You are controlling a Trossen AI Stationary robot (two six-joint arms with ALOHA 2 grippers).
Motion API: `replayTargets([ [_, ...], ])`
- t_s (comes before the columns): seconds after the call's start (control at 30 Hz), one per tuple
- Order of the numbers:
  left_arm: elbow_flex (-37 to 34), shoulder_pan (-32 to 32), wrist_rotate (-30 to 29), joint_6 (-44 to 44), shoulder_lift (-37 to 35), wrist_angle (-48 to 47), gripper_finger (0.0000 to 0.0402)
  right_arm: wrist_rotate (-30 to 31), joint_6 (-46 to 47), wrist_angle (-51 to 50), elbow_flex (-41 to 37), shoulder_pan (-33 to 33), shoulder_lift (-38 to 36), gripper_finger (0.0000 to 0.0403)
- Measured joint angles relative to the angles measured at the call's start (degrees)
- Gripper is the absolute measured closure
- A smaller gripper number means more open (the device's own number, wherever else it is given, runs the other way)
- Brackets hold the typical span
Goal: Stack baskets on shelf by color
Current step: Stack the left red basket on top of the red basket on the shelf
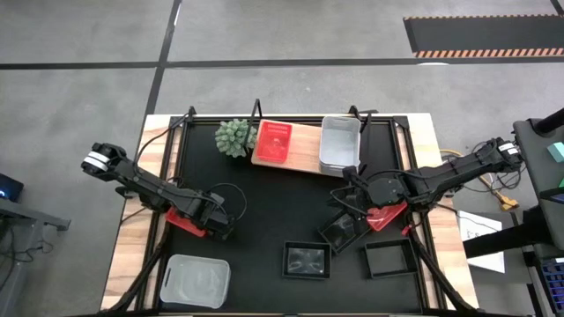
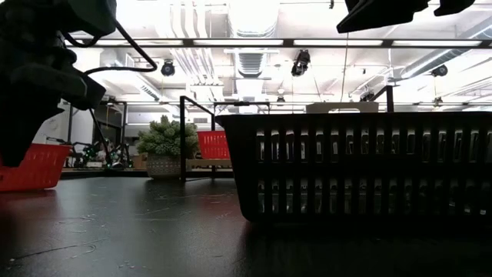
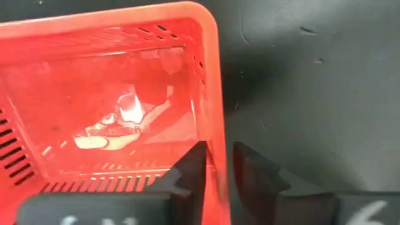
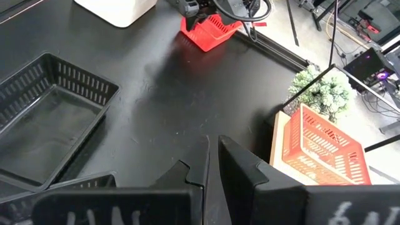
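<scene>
Pinching wall of red basket [image 3: 112, 106] at tabletop [image 1: 264, 220] left: left gripper [image 3: 215, 165], fingers straddling rim. Right gripper [image 4: 212, 159] right-centre above black baskets [image 1: 306, 261], fingers pressed together, empty. Shelf [image 1: 304, 150] far centre holds another red basket [image 1: 273, 143], grey-white stack [image 1: 340, 143].

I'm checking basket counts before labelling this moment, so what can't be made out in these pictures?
- High view: how many baskets sit in the white stack on the shelf; only the top shows.
- High view: the red basket under the right gripper is mostly covered by the arm.
- Low view: the black basket blocks the table behind it.
</scene>
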Motion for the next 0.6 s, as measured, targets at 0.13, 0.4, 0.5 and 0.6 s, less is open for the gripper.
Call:
replayTargets([
  [0.13, 0.4, -0.01, 0.27, 1.26, 0.0, -0.78, 0.0393, 0.0, 0.0, -0.2, 0.0, 0.0, 0.0, 0.0376],
  [0.4, 8.01, -0.06, -1.26, 8.19, 0.09, -8.45, 0.0401, 0.0, 0.15, -0.42, 0.0, -0.02, 0.0, 0.0376],
  [0.5, 12.59, -0.5, -4.71, 16.62, 0.23, -9.02, 0.0401, 0.0, 0.15, -0.43, 0.0, -0.02, 0.0, 0.0376],
  [0.6, 18.08, -1.2, -9.99, 25.29, 1.52, -9.03, 0.0401, 0.02, 0.13, -0.46, 0.0, -0.02, 0.0, 0.0376],
])
